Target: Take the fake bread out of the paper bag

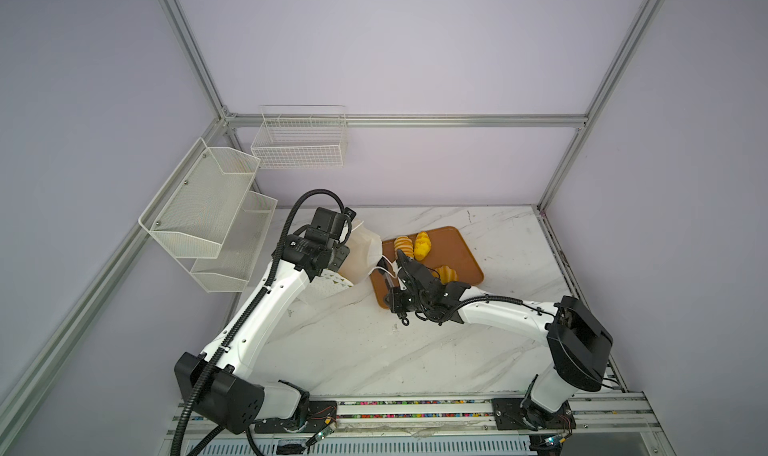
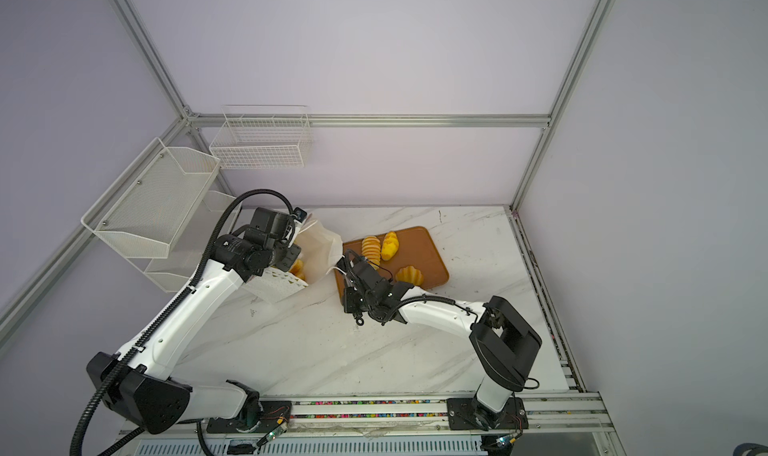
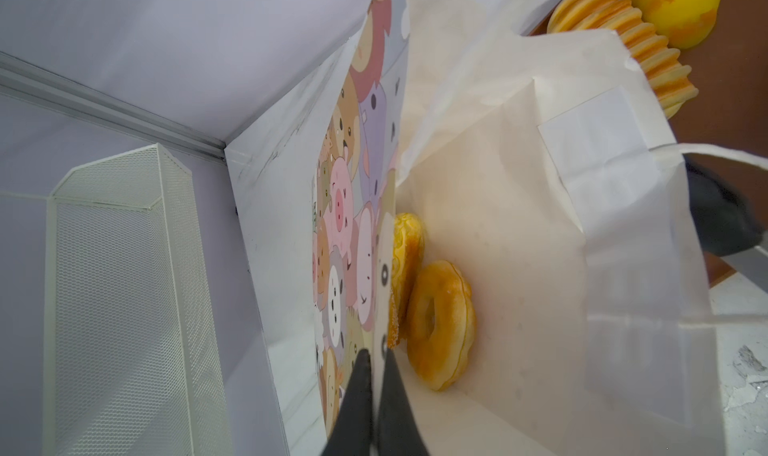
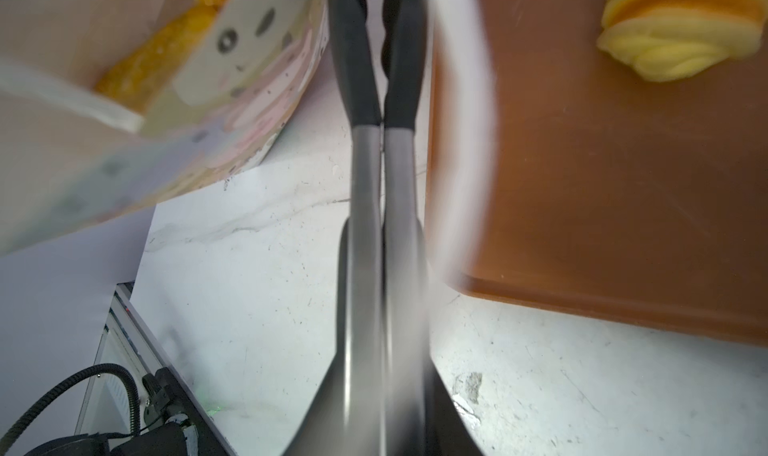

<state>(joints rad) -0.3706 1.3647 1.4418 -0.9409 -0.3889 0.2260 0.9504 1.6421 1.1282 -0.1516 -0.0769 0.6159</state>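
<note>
The white paper bag (image 1: 361, 254) lies tilted on its side at the back left, its mouth facing the tray. My left gripper (image 3: 376, 355) is shut on the bag's cartoon-printed wall (image 3: 353, 225), pinching the rim. Inside lie a ring doughnut (image 3: 440, 325) and another golden pastry (image 3: 409, 246); bread also shows through the mouth (image 2: 297, 269). My right gripper (image 1: 400, 259) holds a pair of tongs at the mouth, with the white cord handle (image 1: 384, 270) draped across it. A ridged roll (image 1: 404, 246), a yellow roll (image 1: 423, 246) and a bun (image 1: 446, 274) rest on the tray.
The orange-brown tray (image 1: 457, 241) sits right of the bag on the marble table (image 1: 374, 341). A wire basket (image 1: 299, 142) hangs on the back wall. A two-tier mesh shelf (image 1: 199, 217) juts from the left wall, close behind the left wrist.
</note>
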